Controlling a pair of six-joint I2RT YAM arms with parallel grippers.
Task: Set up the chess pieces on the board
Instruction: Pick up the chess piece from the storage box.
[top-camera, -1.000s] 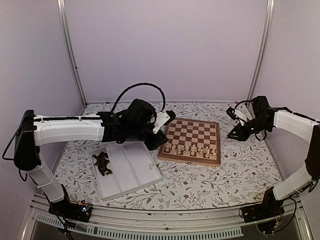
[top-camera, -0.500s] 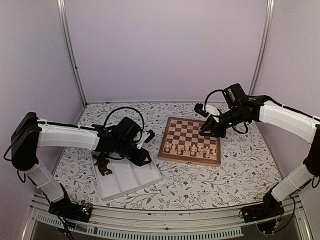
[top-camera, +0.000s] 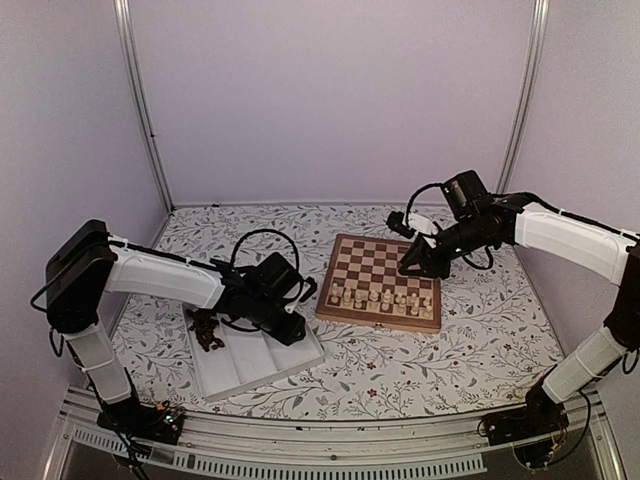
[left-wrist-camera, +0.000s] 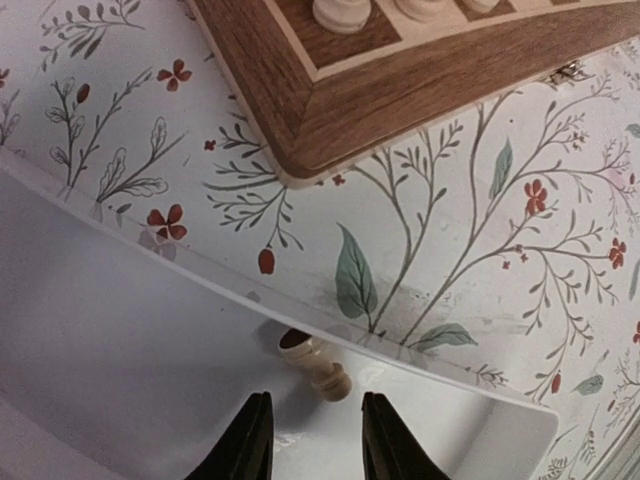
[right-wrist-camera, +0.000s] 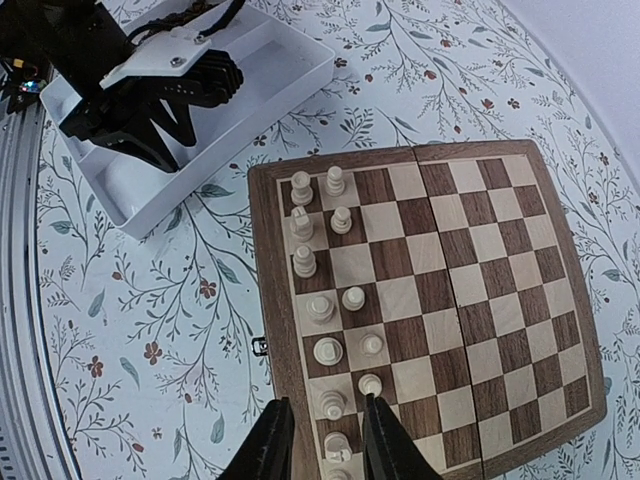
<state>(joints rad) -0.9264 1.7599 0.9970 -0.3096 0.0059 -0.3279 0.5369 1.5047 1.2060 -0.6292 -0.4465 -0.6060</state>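
Note:
The board (top-camera: 392, 258) lies right of centre, with several cream chess pieces (top-camera: 385, 297) in its two near rows; the wrist view shows them (right-wrist-camera: 318, 308) along the board's (right-wrist-camera: 480, 300) left side. A cream pawn (left-wrist-camera: 318, 365) lies on its side in the corner of the white tray (left-wrist-camera: 120, 340). My left gripper (left-wrist-camera: 315, 445) is open just short of it, one finger on either side and neither touching. My right gripper (right-wrist-camera: 325, 440) hangs open over the board's near rows, holding nothing. A heap of dark brown pieces (top-camera: 205, 328) sits in the tray's left compartment.
The white three-compartment tray (top-camera: 250, 365) sits left of the board on the floral tablecloth. The board's near-left corner (left-wrist-camera: 330, 120) lies close beyond the tray's wall. My left arm (right-wrist-camera: 150, 90) shows over the tray (right-wrist-camera: 270, 60) in the right wrist view.
My left gripper has come back from the board's left edge and down into the tray, narrowing somewhat. My right arm has swung in from the far right to over the board.

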